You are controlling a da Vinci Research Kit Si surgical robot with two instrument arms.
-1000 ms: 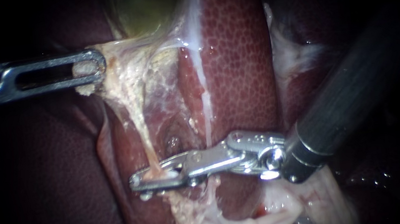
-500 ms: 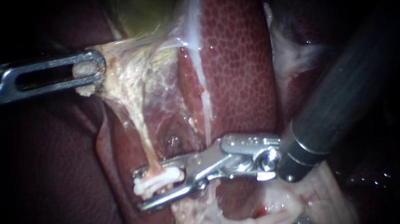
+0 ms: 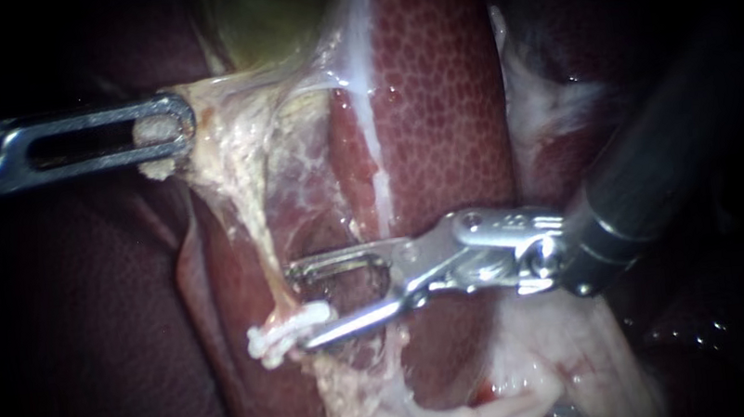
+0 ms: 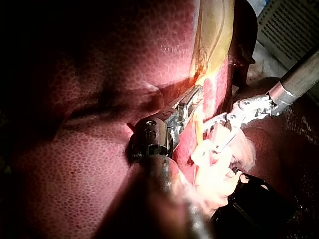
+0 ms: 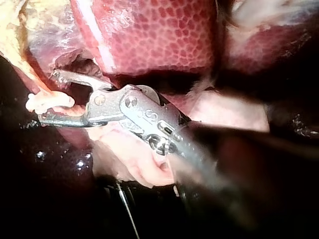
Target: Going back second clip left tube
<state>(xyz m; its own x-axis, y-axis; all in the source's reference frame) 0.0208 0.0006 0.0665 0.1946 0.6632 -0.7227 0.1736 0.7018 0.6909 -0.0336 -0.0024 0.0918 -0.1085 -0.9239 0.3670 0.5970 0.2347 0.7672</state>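
One clip (image 3: 288,331), one tube (image 3: 264,249), two instruments (image 3: 161,141) (image 3: 301,305)

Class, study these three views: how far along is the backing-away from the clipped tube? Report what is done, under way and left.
Done: a white clip sits across the thin pale tube. In hand: the right instrument has its silver jaws open, not closed on the clip, the lower one close beside it; the left instrument grips pale tissue. Left: drawing the right instrument clear of the tissue.

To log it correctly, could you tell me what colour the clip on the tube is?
The clip is white, clearest in the endoscope view.
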